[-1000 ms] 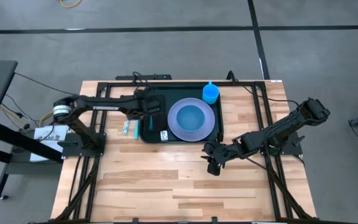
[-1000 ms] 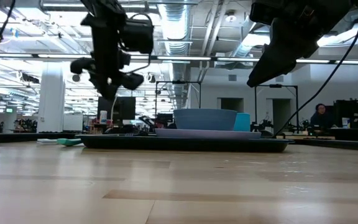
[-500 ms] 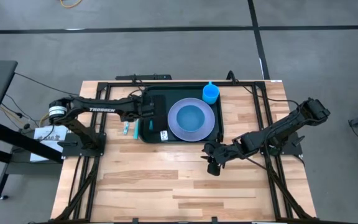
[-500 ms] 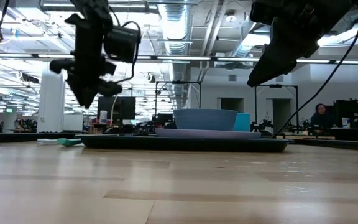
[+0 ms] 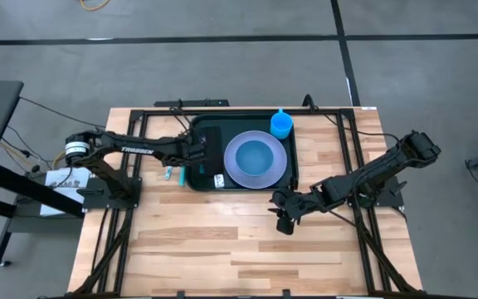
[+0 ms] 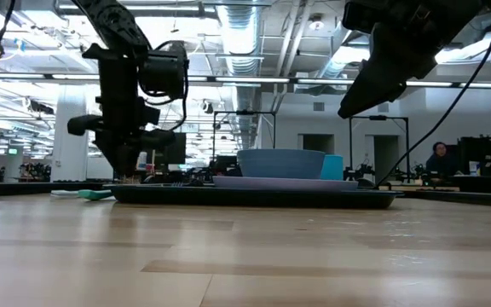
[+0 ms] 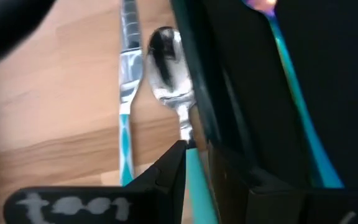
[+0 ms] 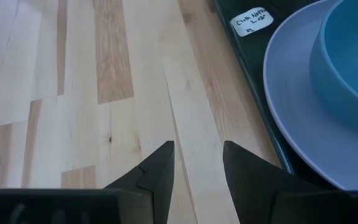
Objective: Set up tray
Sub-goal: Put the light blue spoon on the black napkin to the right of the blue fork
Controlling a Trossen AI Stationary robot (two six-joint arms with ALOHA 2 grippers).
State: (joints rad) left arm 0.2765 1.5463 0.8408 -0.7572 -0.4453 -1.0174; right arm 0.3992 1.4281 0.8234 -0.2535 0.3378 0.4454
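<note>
Over the tray's left edge, the left gripper hangs with its fingers narrowly parted, straddling the teal handle of a spoon that lies on the wood just beside the rim; whether they pinch it I cannot tell. A knife lies alongside the spoon. The step in hand looks like collecting cutlery; next, the fingers would need to close on the handle and lift it over the rim. Already on the tray sit a plate with a bowl, a blue cup at its far corner. Near the tray's front right corner, the right gripper waits above bare table, spread and empty.
</note>
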